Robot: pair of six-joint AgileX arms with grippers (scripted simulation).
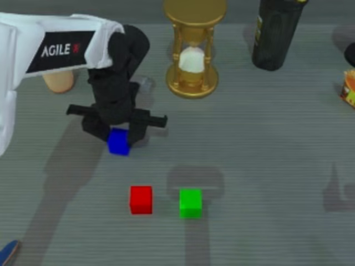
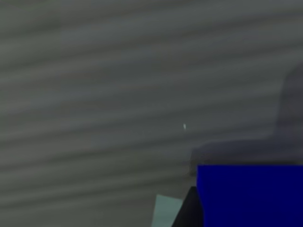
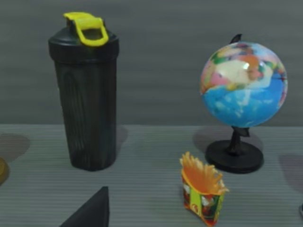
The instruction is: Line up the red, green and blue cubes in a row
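My left gripper (image 1: 117,136) points down at the table left of the middle and is shut on the blue cube (image 1: 118,142). In the left wrist view the blue cube (image 2: 250,196) fills the lower corner, with one dark finger (image 2: 189,213) against its side. The red cube (image 1: 141,199) and the green cube (image 1: 190,203) sit side by side nearer the front, a small gap between them. The blue cube is behind the red one and a little to its left. My right arm is out of the top view; a dark piece of my right gripper (image 3: 93,213) shows in its wrist view.
A gold hourglass (image 1: 194,50) and a black bottle (image 1: 274,33) stand at the back. A fries carton (image 1: 349,88) is at the right edge, with a globe (image 3: 244,85) close to it. A tan object (image 1: 58,82) lies behind the left arm.
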